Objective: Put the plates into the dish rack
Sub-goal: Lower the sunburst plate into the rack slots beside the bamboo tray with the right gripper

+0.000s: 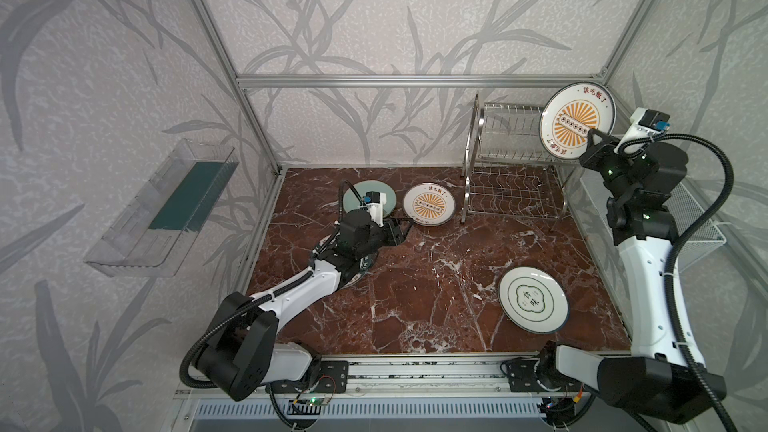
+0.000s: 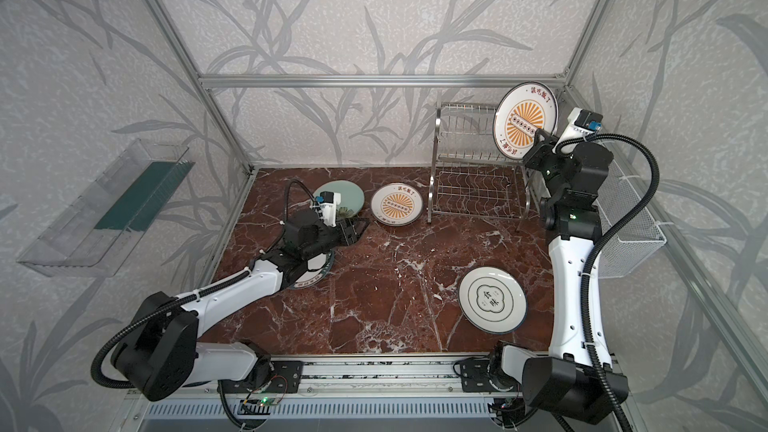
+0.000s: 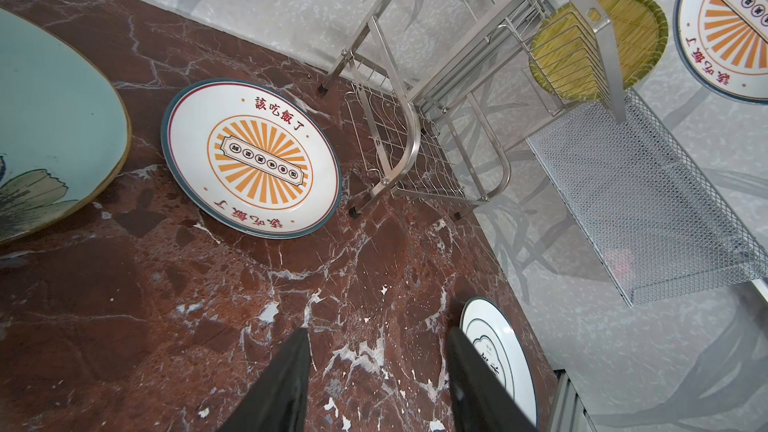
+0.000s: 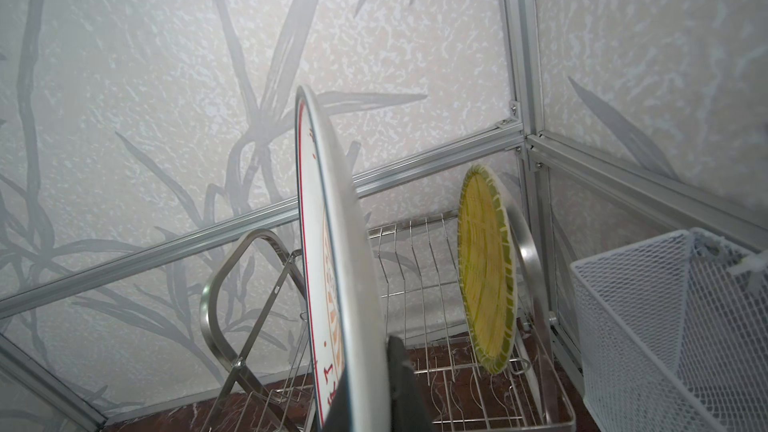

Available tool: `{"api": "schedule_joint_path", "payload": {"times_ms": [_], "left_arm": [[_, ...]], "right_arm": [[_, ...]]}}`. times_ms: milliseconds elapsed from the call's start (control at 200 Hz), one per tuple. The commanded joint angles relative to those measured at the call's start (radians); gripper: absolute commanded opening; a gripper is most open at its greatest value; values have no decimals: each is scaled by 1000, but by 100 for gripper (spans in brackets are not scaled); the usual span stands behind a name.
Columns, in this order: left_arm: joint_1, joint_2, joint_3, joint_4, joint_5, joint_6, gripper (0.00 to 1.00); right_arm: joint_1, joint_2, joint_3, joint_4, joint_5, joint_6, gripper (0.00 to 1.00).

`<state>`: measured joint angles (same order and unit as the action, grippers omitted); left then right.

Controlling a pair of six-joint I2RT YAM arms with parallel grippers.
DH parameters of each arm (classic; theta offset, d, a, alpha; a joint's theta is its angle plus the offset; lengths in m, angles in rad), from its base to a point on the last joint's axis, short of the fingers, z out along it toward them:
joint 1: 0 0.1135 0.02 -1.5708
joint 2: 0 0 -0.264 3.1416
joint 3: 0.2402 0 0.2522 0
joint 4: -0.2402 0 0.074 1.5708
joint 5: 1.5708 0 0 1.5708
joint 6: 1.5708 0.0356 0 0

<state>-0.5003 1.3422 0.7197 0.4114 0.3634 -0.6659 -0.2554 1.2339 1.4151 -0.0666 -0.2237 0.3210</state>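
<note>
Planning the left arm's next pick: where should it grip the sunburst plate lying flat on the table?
Probably its rim nearest the left gripper, approached low from that side: the sunburst plate lies flat, so only the rim offers an edge.

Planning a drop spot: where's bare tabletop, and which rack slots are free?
Bare marble in the middle, between the flat sunburst plate, the cloud plate and the left arm. Upper dish rack slots beside the yellow plate are free. Crowded: back left, around the green plate.

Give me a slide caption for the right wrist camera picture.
Right gripper holds a white orange-sunburst plate on edge over the steel wire dish rack, where a yellow ribbed plate stands.
</note>
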Motion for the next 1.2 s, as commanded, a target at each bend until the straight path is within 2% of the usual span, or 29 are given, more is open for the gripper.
{"api": "schedule_joint_path", "payload": {"times_ms": [0,350,720,1195], "left_arm": [[-9,-3,28,18,-12,-5,51],[-31,1,23,26,-21,-5,51],[-34,-5,14,24,-28,1,50],[-34,-4,15,22,-29,5,50]], "right_arm": [[-1,27,72,24,60,-42,0],[1,166,190,-6,134,-66,0],[44,281,287,-68,233,-146,0],[125,339,316,-58,385,-255,0]]}}
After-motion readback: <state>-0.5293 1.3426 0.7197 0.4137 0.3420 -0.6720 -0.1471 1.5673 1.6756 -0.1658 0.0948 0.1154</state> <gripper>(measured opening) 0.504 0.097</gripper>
